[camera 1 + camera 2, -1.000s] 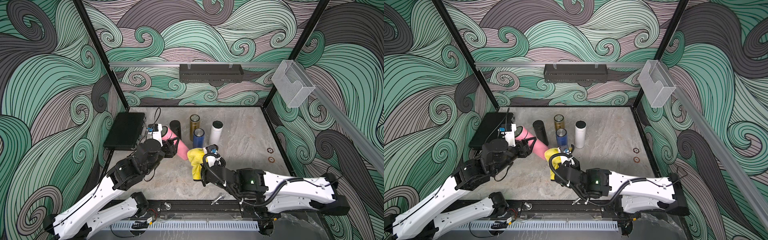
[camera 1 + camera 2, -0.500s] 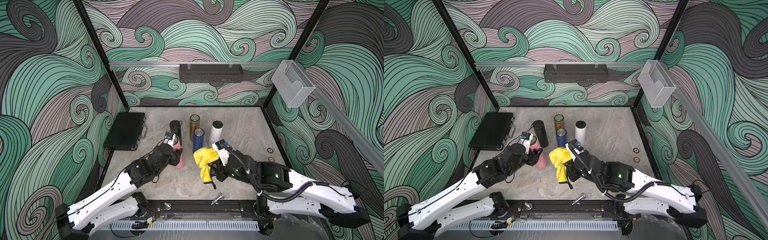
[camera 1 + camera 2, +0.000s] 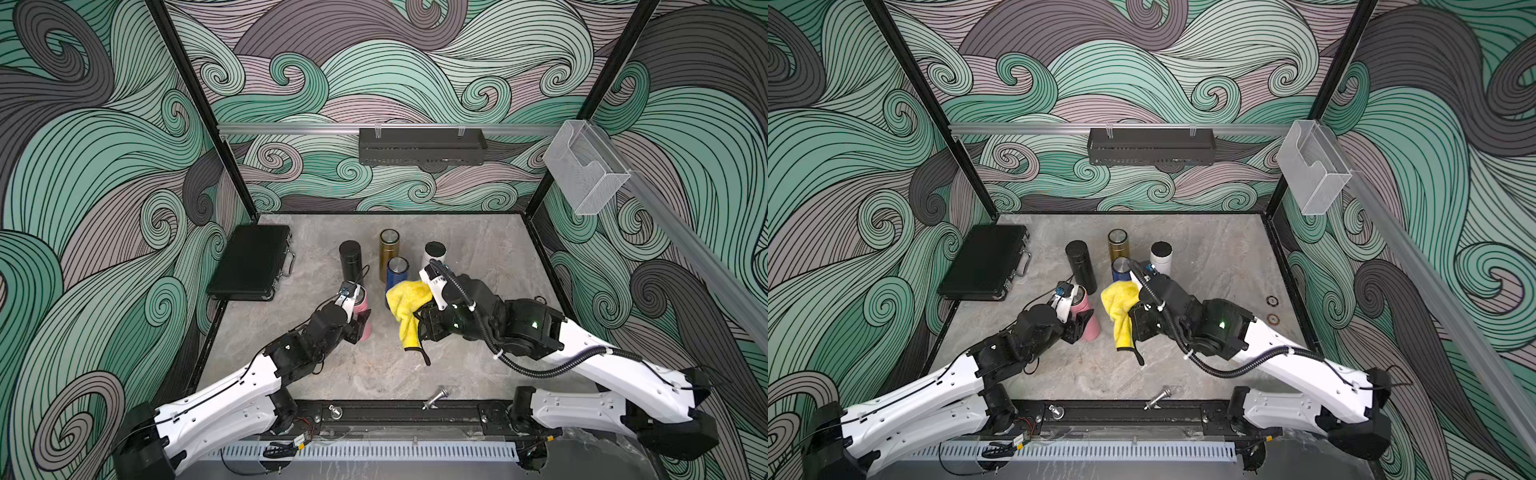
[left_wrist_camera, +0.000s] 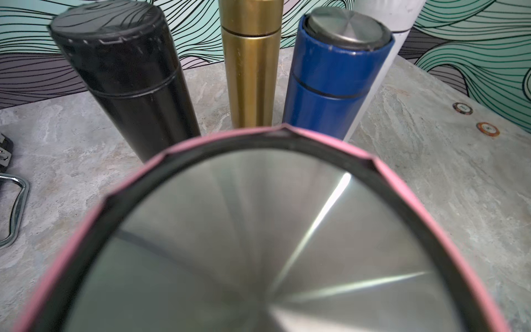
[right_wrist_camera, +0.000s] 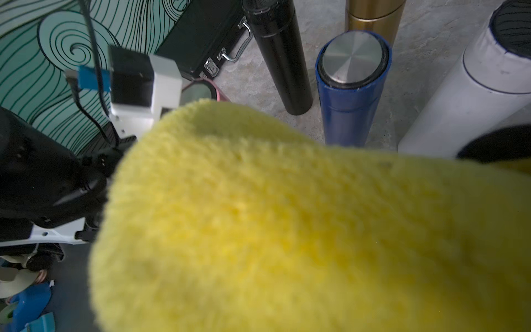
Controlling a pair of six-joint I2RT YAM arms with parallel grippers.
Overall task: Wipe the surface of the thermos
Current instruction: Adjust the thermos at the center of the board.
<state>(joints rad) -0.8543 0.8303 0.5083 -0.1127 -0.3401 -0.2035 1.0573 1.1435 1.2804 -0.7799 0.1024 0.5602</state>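
L jaws clamp pink thermos (image 3: 363, 305), axis vertical, lid up; R jaws pinch yellow cloth (image 3: 409, 307).

The case (image 3: 253, 262) is lying along the table's (image 3: 490, 257) left edge. To its right, the left thermos (image 3: 351, 262), middle thermos (image 3: 389, 253) and right thermos (image 3: 434, 252) are standing in a row. A fourth thermos (image 3: 397, 270) is standing just before them. Nearer still, the held thermos (image 3: 365, 309) is being kept upright, with the cloth (image 3: 409, 307) hanging just right of it.
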